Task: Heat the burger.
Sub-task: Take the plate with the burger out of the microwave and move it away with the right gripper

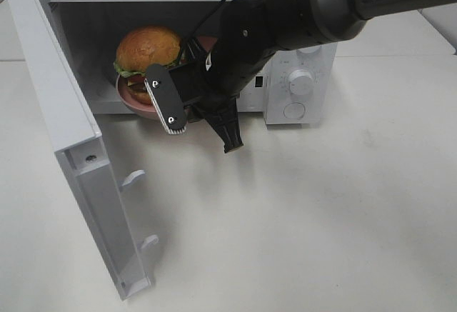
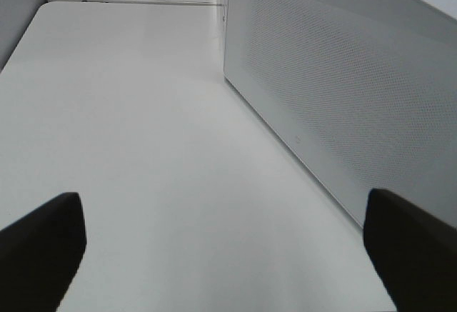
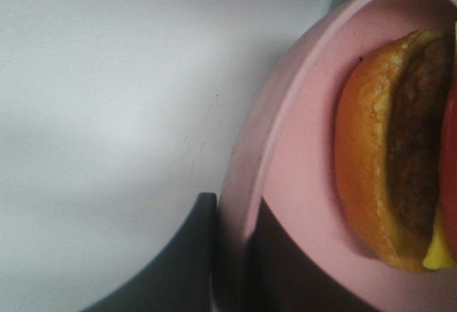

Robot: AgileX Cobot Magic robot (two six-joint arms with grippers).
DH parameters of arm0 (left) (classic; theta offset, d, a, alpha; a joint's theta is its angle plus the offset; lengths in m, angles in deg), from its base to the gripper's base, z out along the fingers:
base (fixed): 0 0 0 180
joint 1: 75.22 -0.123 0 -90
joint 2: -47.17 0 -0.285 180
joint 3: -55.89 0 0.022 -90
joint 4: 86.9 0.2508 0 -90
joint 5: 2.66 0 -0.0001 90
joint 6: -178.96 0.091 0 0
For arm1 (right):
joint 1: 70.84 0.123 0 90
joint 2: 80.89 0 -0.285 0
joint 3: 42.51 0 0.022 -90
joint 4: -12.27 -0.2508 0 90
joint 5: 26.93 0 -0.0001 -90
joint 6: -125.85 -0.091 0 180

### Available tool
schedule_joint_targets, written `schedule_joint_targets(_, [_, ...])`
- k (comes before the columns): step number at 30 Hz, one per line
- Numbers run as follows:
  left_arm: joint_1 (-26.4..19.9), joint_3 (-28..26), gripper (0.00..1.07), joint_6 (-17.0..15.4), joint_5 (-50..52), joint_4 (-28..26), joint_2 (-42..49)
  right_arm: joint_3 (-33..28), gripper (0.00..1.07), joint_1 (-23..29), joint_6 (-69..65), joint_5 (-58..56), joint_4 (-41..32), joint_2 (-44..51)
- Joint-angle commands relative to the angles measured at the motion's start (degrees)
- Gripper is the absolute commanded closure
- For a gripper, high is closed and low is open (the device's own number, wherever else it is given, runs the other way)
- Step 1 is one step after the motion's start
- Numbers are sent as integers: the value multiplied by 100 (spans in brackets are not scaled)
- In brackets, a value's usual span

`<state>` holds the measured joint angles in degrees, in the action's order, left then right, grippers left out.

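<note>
Burger (image 1: 146,53) sits on a pink plate (image 1: 127,92) just inside the open microwave (image 1: 300,62), toward the cavity's 9 o'clock side as seen from above, with the plate's front rim at the mouth of the opening. The door (image 1: 78,176) swings wide out over the counter (image 1: 321,219) at the 7 o'clock side.

The right end effector (image 1: 203,123) is nearly shut, and its fingers pinch the plate's rim (image 3: 239,183), one finger outside (image 3: 178,255) and one inside; it has hold of the plate, not the food. The left end effector (image 2: 221,248) stands wide open and empty, hovering over bare counter beside the microwave's perforated wall (image 2: 343,91).

To my eye the burger is tall, soft and stacked loose: bun, lettuce, tomato, cheese, patty. Squeezing it would crush the bun or slide the layers apart, and the glossy top looks slick. The plate is the sensible handle: stiff, light, with a raised lip that gives the fingers purchase. A one-sided rim hold lets the plate tip, though, so it wants to stay level and be slid along the cavity floor rather than lifted. A jerk could topple the stack.
</note>
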<state>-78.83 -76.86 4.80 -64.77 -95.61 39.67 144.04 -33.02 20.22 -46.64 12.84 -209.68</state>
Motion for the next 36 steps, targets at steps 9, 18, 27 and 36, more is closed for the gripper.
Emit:
schedule_joint_targets(9, [23, 17, 9, -40, 46, -6, 97, -1364, 107, -23, 143, 1289, 34, 1066])
schedule_joint_targets(18, [23, 17, 9, -40, 46, -6, 97, -2343, 107, 126, 120, 1604, -155, 1839])
schedule_joint_targets(27, [23, 17, 9, -40, 46, -6, 97, -3180, 107, 178, 80, 1702, -155, 2510])
schedule_joint_targets(36, [23, 17, 9, -40, 46, -6, 97, -3994, 107, 178, 80, 1742, -132, 3300])
